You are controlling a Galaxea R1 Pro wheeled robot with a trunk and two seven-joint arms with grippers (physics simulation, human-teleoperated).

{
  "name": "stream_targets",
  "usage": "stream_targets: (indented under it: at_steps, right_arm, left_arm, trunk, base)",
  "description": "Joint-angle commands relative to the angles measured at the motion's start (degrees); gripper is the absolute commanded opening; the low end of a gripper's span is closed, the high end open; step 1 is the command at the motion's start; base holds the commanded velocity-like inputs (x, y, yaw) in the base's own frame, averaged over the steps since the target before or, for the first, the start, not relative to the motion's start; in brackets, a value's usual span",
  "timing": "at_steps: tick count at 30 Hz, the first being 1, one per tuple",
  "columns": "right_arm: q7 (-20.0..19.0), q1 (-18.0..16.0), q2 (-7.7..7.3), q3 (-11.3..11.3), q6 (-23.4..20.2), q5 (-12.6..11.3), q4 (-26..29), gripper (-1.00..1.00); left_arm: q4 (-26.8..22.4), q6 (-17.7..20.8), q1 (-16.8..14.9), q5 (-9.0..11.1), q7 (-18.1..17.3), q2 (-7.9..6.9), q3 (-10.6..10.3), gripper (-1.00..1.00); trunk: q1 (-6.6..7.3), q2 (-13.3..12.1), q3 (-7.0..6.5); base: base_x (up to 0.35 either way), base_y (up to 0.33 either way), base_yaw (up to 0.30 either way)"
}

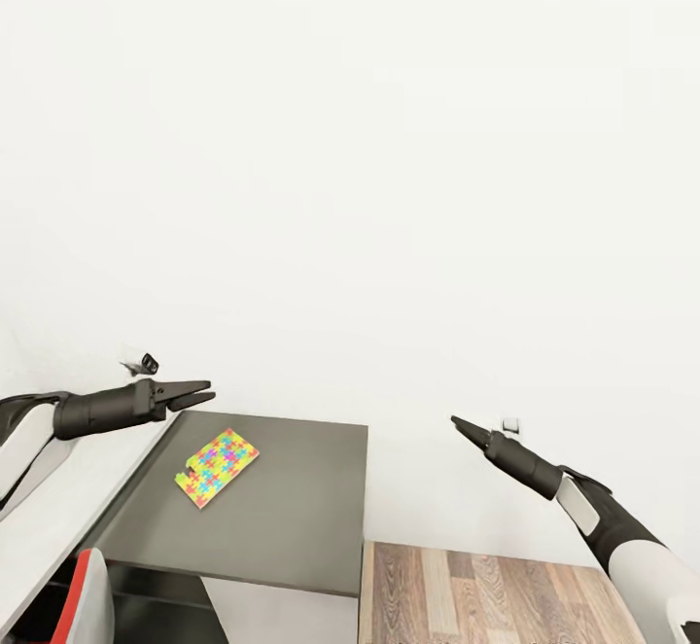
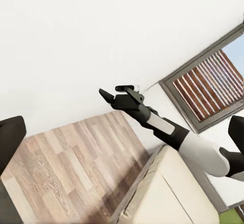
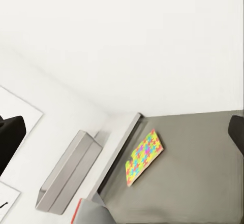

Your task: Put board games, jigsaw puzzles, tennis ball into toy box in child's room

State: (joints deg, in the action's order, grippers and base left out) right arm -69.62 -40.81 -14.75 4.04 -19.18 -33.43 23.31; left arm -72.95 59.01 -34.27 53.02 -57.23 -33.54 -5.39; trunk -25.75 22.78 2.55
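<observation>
Black and tapering, your left gripper (image 1: 194,395) hung over the far left corner of the grey table (image 1: 292,518), its fingers slightly parted and holding nothing. Your right gripper (image 1: 465,426) was raised beside the table's right edge, over the wood-plank floor (image 1: 486,595); its fingers were wide open; nothing was in them. One jigsaw puzzle (image 1: 217,466), bright multicoloured, lay flat on the table near its left side, well apart from both grippers. White wall (image 1: 389,187) stood behind. A slatted window (image 2: 211,89) showed in the left wrist view.
</observation>
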Motion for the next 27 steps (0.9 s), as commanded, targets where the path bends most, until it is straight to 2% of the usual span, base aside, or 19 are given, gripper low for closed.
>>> stream_targets:
  at_steps: [1,6,10,12,14,16,17,21,23,27]
  right_arm:
    - [-0.2,-0.1,-0.18,0.1,-0.6,-0.2,-0.3,1.0]
    - [-0.2,-0.1,-0.99,0.7,-0.6,-0.2,-1.1,1.0]
    - [0.0,-0.1,-1.13,1.4,-0.6,-0.2,-1.3,1.0]
    - [0.6,-0.1,-1.15,1.5,-0.6,-0.2,-1.3,1.0]
    - [0.9,-0.1,-1.15,1.5,-0.6,-0.2,-1.3,1.0]
    - [1.4,-0.1,-1.16,1.6,-0.6,-0.2,-1.3,1.0]
    - [1.4,-0.1,-1.18,1.6,-0.6,-0.2,-1.3,1.0]
    - [1.6,-0.1,-1.37,1.6,-0.6,-0.2,-1.3,1.0]
    - [1.7,-0.1,-1.73,1.6,-0.6,-0.2,-1.3,1.0]
    - [1.7,-0.1,-2.13,1.6,-0.6,-0.2,-1.3,1.0]
  left_arm:
    - [0.2,0.2,-0.1,-0.2,0.2,-0.03,-0.1,1.0]
    - [0.8,0.2,-0.5,-1.1,5.9,0.31,0.0,1.0]
    - [1.1,0.2,-2.1,-1.2,14.1,2.59,0.0,1.0]
    - [1.6,0.2,-3.1,-1.1,20.1,3.91,0.0,1.0]
    - [1.8,0.2,-3.4,-1.2,23.3,4.85,0.0,1.0]
    - [2.1,0.2,-4.5,-1.2,30.2,7.74,0.0,1.0]
    - [2.4,0.1,-4.9,-1.2,32.2,8.66,0.0,1.0]
    - [8.6,-1.0,-8.4,-2.6,50.4,16.78,-0.1,1.0]
    - [12.1,-2.7,-10.0,-3.0,57.3,19.7,-0.3,1.0]
    - [15.0,-5.8,-10.8,-3.3,61.9,21.35,-0.5,1.0]
  trunk:
    - [-0.04,0.1,0.21]
    - [-0.04,0.1,0.61]
    - [-0.04,0.1,0.95]
    - [-0.04,0.1,1.13]
    - [-0.04,0.1,1.3]
    - [-0.04,0.1,1.47]
    - [-0.04,0.1,1.56]
    - [-0.04,0.1,1.9]
    - [-0.04,0.1,2.08]
    - [-0.04,0.1,2.42]
  base:
    - [0.0,0.0,-0.057]
    - [0.0,0.0,-0.067]
    - [0.0,0.0,-0.072]
    - [0.0,0.0,-0.073]
    - [0.0,0.0,-0.073]
    - [0.0,0.0,-0.073]
    - [0.0,0.0,-0.073]
    - [0.0,0.0,-0.073]
    - [0.0,0.0,-0.073]
    - [0.0,0.0,-0.073]
